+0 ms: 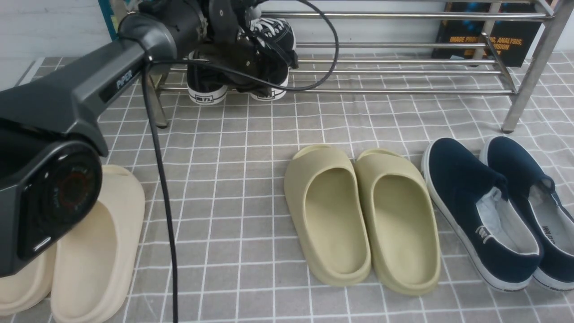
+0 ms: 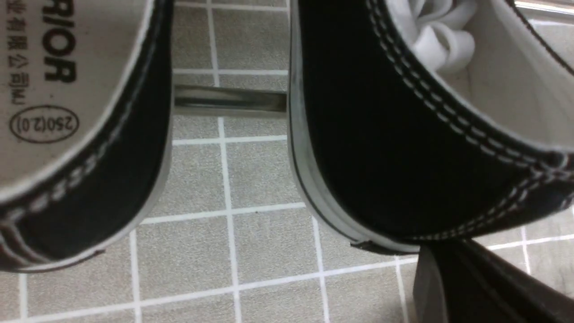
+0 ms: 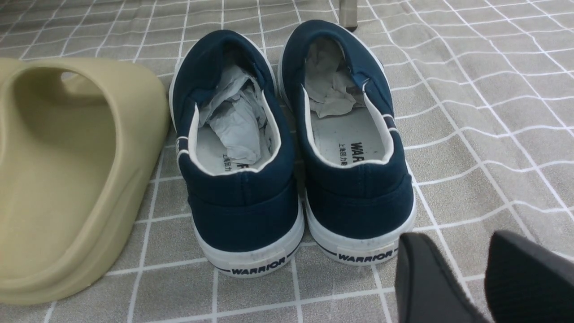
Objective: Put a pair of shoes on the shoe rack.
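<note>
Two black canvas sneakers with white laces, the pair of shoes, sit on the lower tubes at the left end of the silver shoe rack (image 1: 403, 45). Their white heels (image 1: 206, 94) hang over the front tube. My left gripper (image 1: 251, 63) reaches down over them. In the left wrist view its dark fingers (image 2: 448, 264) are shut on the heel collar of one sneaker (image 2: 381, 134). The other sneaker (image 2: 89, 157) lies beside it, with a rack tube (image 2: 228, 99) showing in the gap. My right gripper (image 3: 453, 255) hovers open just behind the navy slip-ons (image 3: 291, 134), holding nothing.
On the checked cloth in front of the rack lie a pair of olive slides (image 1: 358, 215), a pair of beige slides (image 1: 94, 251) under my left arm, and navy slip-ons (image 1: 493, 206). The rack's right leg (image 1: 529, 76) stands near them. A dark book (image 1: 489, 31) leans behind the rack.
</note>
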{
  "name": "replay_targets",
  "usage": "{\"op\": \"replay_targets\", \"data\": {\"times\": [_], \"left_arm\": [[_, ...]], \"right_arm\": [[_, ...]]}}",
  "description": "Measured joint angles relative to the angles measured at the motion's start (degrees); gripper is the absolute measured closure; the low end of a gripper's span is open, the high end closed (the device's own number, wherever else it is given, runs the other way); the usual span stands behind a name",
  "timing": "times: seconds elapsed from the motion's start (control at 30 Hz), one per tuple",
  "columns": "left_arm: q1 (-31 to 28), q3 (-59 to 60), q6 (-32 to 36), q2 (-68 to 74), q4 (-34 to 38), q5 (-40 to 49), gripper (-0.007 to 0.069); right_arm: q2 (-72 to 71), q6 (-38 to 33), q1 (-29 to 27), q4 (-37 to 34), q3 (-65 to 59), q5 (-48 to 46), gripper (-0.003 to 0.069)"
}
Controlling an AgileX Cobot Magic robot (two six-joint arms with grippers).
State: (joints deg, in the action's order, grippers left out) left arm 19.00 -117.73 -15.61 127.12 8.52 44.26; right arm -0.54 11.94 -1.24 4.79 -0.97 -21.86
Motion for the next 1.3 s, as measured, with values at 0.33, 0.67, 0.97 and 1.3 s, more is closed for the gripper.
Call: {"op": "replay_targets", "data": {"times": [0.33, 0.67, 0.97, 1.3], "left_arm": [[-0.4, 0.0, 1.7, -8.5, -4.9, 10.2, 0.0638], [-0.4, 4.8, 1.8, -40.1, -10.0, 21.7, 0.0638], [-0.4, 38.7, -3.0, -70.6, -10.7, 10.9, 0.0638], [-0.4, 63.3, -7.5, -92.4, -10.4, 4.7, 0.0638]], "right_arm": [[0.0, 0.0, 0.0, 0.0, 0.0, 0.0, 0.0412], [0.0, 0.0, 0.0, 0.0, 0.0, 0.0, 0.0412], [0.0, 0.0, 0.0, 0.0, 0.0, 0.0, 0.0412], [0.0, 0.0, 0.0, 0.0, 0.0, 0.0, 0.0412]]}}
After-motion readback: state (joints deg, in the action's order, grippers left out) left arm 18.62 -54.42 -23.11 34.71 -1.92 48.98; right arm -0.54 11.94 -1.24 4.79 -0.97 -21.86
